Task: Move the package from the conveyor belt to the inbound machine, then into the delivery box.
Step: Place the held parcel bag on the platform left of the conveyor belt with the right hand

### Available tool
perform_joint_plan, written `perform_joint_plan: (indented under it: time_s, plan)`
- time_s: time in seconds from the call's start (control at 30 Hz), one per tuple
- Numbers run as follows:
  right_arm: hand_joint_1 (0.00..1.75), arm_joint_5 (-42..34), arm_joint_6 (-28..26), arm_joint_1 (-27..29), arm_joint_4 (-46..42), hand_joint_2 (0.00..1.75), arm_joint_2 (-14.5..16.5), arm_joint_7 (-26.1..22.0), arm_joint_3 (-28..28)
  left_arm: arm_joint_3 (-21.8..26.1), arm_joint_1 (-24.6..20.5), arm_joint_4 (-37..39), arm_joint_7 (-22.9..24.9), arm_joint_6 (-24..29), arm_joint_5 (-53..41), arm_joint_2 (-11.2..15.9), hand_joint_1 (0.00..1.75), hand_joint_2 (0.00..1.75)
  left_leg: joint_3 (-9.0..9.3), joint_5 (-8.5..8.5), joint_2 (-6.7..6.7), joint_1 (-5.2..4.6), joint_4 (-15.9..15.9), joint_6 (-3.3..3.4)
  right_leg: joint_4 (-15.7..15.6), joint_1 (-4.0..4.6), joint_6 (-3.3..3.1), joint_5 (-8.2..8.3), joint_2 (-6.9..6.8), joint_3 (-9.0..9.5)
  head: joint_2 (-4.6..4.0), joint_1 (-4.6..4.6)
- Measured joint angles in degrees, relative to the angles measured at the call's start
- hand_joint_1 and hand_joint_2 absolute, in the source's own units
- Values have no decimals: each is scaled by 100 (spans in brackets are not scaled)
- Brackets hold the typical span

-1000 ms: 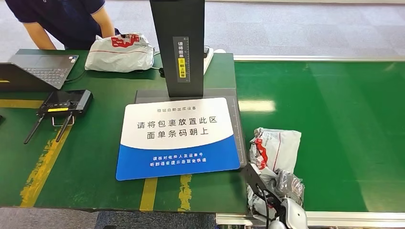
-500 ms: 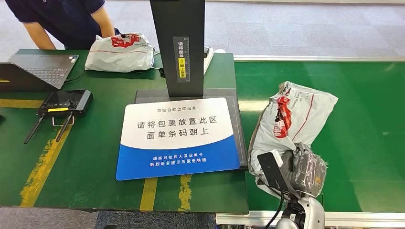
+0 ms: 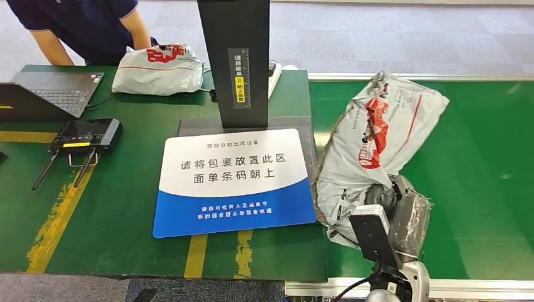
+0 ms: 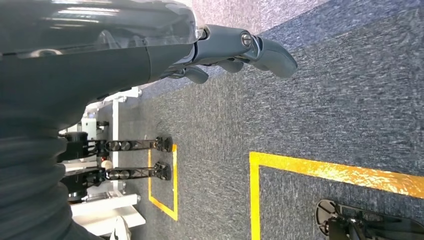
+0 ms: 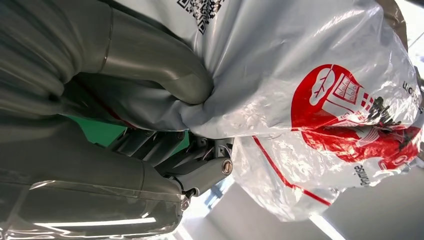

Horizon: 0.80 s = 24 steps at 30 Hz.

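A grey plastic package [image 3: 378, 138] with a red logo hangs lifted above the green conveyor belt [image 3: 478, 163], just right of the inbound machine's white and blue pad [image 3: 233, 182]. My right hand [image 3: 397, 217] grips its lower end; the right wrist view shows the thumb [image 5: 160, 70] pressed into the package [image 5: 320, 95]. The machine's dark post [image 3: 234, 56] stands behind the pad. My left hand [image 4: 235, 50] hangs over grey carpet with its fingers apart, holding nothing.
A second grey package [image 3: 159, 69] lies at the table's back, in front of a person [image 3: 82, 25]. A laptop [image 3: 53, 91] and a black controller with antennas [image 3: 82, 138] sit on the left. Yellow floor lines [image 4: 325, 170] show under my left hand.
My right hand has raised the package from low at the belt's near edge, up and away from me. It now hangs higher beside the pad.
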Motion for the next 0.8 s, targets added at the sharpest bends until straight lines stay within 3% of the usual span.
perform_joint_plan:
  time_s: [0.3, 0.8]
  plan:
    - [175, -375, 613, -458, 513, 175, -33, -307, 831, -77, -102, 0, 52, -23, -81, -9, 0, 175, 2, 2, -1, 0, 0, -1, 2, 0, -1, 0, -1, 1, 0, -1]
    - [175, -606, 496, -1303, 1797, 175, -269, -237, 1604, -120, -134, 0, 92, -23, -158, -38, 0, 175, 2, 3, -1, 0, 0, 0, 2, 0, 0, 1, 0, 1, 0, 0]
